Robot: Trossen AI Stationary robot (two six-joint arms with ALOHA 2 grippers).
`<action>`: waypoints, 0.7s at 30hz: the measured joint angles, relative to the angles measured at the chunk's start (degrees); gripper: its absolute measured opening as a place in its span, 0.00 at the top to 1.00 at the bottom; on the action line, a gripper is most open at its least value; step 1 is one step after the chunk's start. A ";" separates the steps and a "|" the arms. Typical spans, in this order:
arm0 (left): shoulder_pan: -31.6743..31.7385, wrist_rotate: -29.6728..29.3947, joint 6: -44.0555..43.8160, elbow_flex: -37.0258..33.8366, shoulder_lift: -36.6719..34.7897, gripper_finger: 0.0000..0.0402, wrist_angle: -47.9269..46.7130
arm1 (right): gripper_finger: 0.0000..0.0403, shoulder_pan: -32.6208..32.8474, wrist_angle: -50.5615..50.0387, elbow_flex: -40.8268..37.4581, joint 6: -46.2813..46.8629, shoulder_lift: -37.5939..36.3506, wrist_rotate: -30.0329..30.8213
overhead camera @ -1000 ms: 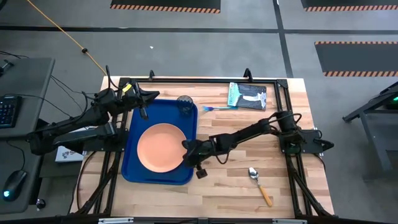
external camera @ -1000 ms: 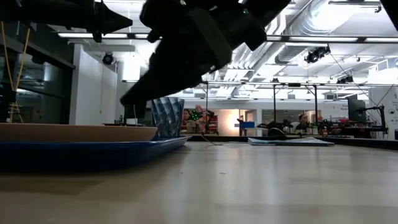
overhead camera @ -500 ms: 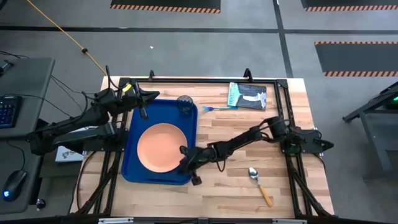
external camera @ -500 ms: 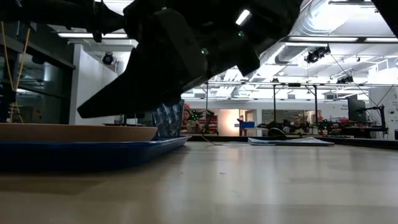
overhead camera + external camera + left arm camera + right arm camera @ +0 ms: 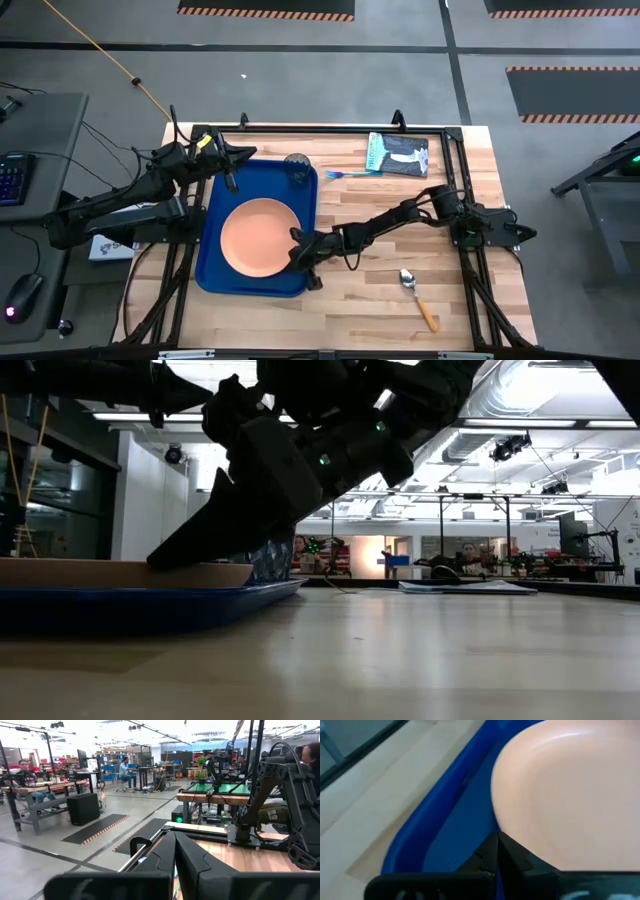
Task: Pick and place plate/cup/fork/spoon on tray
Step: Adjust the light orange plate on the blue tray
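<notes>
The peach-orange plate lies flat in the dark-blue tray. The dark see-through cup stands on the tray's far right corner. The light-blue fork lies on the table right of the cup. The spoon lies near the table's near right. My right gripper is shut, low over the tray's right side, at the plate's right rim. My left gripper is shut and empty, held above the tray's far left corner. My right gripper's shut fingertips rest on the plate's right rim. The fingers slant down from the table's right side. The plate lies flat on the tray.
A flat teal-and-black packet lies at the table's far right. Bare wood lies between the tray and the spoon. The black frame rails run along the table's edges.
My right gripper has gone slightly toward the table's left edge and down, at the plate's right rim, staying shut. The plate has not visibly moved.
</notes>
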 joint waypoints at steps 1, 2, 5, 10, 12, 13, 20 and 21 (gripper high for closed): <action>0.00 0.00 0.00 0.00 0.00 1.00 0.00 | 1.00 -0.04 -0.01 0.00 -0.03 0.00 0.62; 0.00 0.00 0.02 0.00 0.00 1.00 0.00 | 1.00 -0.07 0.02 0.00 -0.10 0.00 1.30; 0.00 0.00 0.02 0.00 0.00 1.00 -0.02 | 1.00 -0.45 -0.12 0.00 -0.79 0.00 1.91; 0.00 0.00 0.02 0.00 0.00 1.00 -0.11 | 1.00 -2.07 -0.32 0.00 -2.06 -0.02 4.07; 0.01 0.00 0.06 0.00 0.00 1.00 -0.17 | 1.00 -2.87 -0.42 0.00 -2.08 -0.02 4.23; 0.01 -0.01 0.05 0.00 0.00 1.00 -0.17 | 1.00 -3.22 -0.41 0.00 -2.08 -0.02 4.25; 0.00 0.00 0.07 0.00 0.00 1.00 -0.24 | 1.00 -4.33 -4.00 -0.02 -4.40 -0.96 4.04; 0.01 -0.01 0.07 0.00 0.00 1.00 -0.27 | 1.00 -4.31 -5.75 -0.02 -5.52 -1.65 4.74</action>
